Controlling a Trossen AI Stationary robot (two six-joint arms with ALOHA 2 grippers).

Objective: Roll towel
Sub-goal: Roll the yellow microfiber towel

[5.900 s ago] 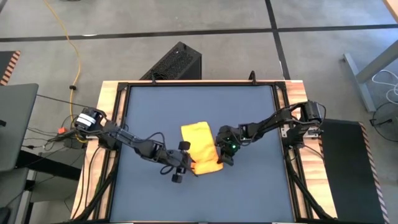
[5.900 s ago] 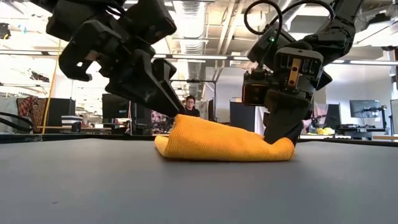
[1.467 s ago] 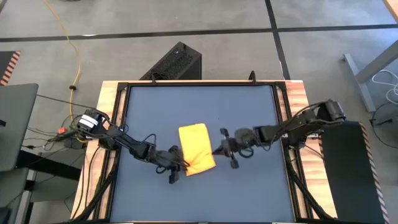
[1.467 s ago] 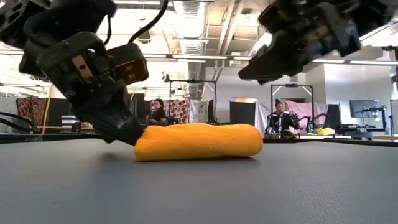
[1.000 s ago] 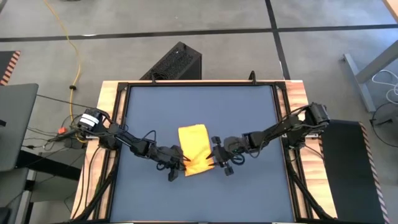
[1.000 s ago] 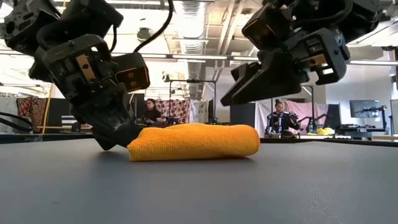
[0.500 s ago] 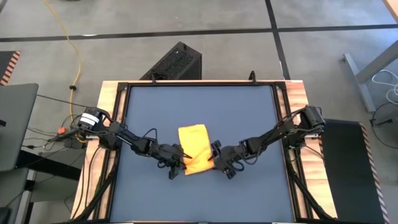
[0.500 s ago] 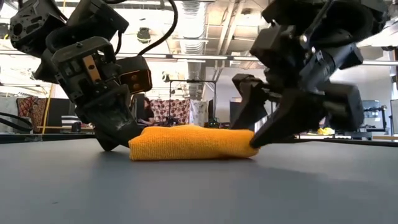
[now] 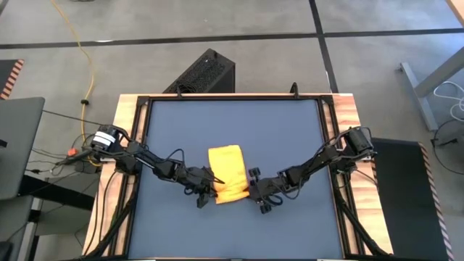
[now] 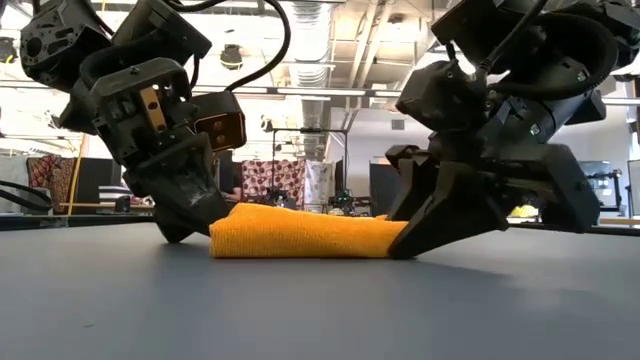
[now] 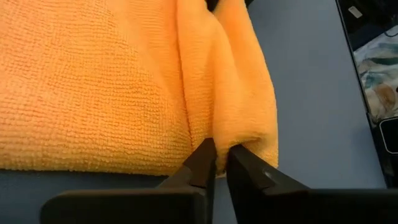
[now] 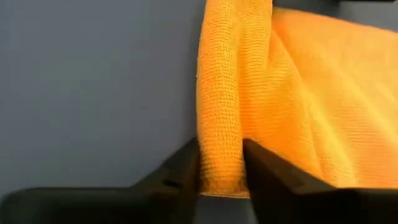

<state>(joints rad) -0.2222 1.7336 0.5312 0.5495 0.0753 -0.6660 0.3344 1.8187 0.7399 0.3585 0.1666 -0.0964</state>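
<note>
The yellow-orange towel (image 9: 226, 172) lies folded on the dark blue table (image 9: 290, 130), a little left of its middle, with a thicker rolled strip along its near end (image 10: 300, 234). My left gripper (image 9: 211, 194) is at the towel's near left corner and my right gripper (image 9: 251, 192) at its near right corner. Both are down at the tabletop, the left shut on the cloth and the right still closing around it. In the low view the left gripper (image 10: 190, 215) shows on the left and the right gripper (image 10: 415, 235) on the right. My left gripper pinches a thin fold of the towel's near left end (image 11: 222, 140) between its two fingertips. The fingers slant down from the table's left. The towel lies flat on the table, slack. My right gripper has the right end of the rolled near strip (image 12: 221, 155) between its two fingers (image 12: 183, 171), one on each side of the roll. The fingers slant down from the table's right and point along the roll. The towel rests on the table.
A wooden frame (image 9: 129, 145) borders the table. A black box (image 9: 206, 72) stands beyond the far edge and a yellow cable (image 9: 87, 65) runs on the floor at the left. Bare tabletop lies on the far and near sides of the towel.
My right gripper has come down and toward the table's near left, onto the towel's near right corner, and has its fingers wider apart than before, around the rolled end. That end of the towel now sits lower and flatter. My left gripper has come down and closed on the left corner.
</note>
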